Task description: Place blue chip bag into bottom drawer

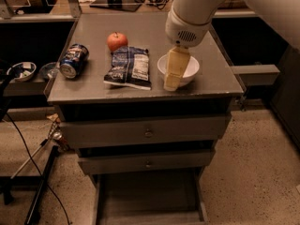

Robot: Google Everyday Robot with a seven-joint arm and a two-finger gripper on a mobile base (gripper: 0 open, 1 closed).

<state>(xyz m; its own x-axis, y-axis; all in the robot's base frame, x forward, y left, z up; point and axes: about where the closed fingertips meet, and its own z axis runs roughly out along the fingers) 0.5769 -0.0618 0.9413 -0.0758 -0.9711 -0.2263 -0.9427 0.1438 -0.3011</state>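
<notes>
The arm (248,6) extends from the far right, a broad white limb sloping down to the left; its rounded white wrist (188,27) shows a vented grille on the near side; below it the cream gripper (172,82) hangs just right of the scene's middle, pointing down and slightly left

On the desk (150,25) lay one blue chip bag (129,68), one apple (117,41), one can (73,61) and one bowl (191,68); one gripper (171,83) hovered over the bowl.

The claw (172,78) hung over the white bowl (191,65), at three o'clock of the blue chip bag (129,67). An apple (117,41) crowded the bag's twelve, a can (73,61) stood off at nine; six lay free. The bottom drawer (147,196) stood open.
</notes>
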